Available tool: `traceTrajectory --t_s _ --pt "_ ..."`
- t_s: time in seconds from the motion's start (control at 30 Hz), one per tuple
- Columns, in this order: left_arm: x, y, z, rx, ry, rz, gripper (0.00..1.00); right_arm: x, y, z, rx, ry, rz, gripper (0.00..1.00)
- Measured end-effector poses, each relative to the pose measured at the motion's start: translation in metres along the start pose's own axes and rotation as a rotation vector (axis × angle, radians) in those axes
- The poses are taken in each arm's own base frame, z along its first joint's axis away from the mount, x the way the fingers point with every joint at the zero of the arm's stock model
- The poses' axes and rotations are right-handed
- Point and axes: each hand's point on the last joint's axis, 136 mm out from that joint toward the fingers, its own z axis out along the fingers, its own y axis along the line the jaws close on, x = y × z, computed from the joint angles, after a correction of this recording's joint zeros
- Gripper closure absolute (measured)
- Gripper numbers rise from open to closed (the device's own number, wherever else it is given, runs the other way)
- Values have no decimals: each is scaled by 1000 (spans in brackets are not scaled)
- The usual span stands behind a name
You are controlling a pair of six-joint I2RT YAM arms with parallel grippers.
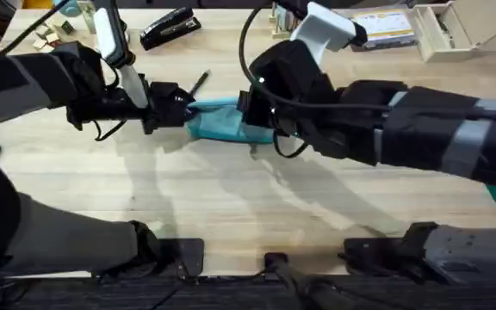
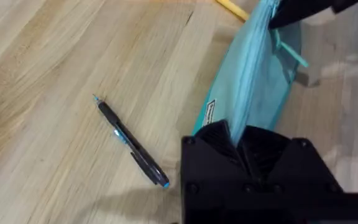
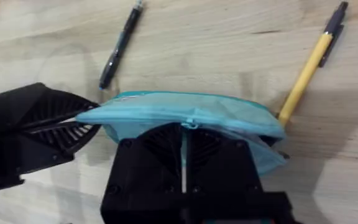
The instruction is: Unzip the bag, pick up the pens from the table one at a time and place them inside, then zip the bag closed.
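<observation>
- Both grippers are on the bag (image 1: 222, 121): the left gripper (image 1: 176, 108) pinches one end of the teal pouch, its black fingers closed on the fabric, as the left wrist view shows with the bag (image 2: 253, 81) running straight away from the fingertips.
- Near the middle of the bag, the right gripper (image 3: 184, 140) has its fingers clamped together at the zipper line, apparently on the pull strap or slider; the bag (image 3: 185, 112) lies crosswise just beyond its fingertips.
- Both pens lie on the table (image 1: 231, 215), outside the bag. Seen from the right gripper, the black pen (image 3: 120, 45) lies beyond the bag on the side of the left gripper, and the yellow-orange pen (image 3: 309, 62) beyond the bag's other end, its lower end tucked against the fabric.
- Judged from this, the step in hand is the unzipping, since the zipper looks mostly shut.
- Next, the right gripper would need to draw the slider along the bag toward the left gripper while that one anchors its end.
</observation>
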Motion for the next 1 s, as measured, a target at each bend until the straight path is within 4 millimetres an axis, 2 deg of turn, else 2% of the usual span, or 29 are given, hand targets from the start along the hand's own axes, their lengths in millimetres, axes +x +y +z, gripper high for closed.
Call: traceTrajectory --t_s 0.3,0.43,0.63,0.8,1.0 --pt "0 0 0 0 0 0 959 2 11 -8 -59 33 7 970" --pt "0 0 0 0 0 -1 959 5 30 -10 -153 64 15 970" --pt "0 0 0 0 0 -1 959 -2 44 -12 -215 46 24 970" --pt "0 0 0 0 0 -1 958 -2 47 -9 -228 42 26 970" --pt "0 0 0 0 0 0 959 4 65 0 -292 34 18 970"
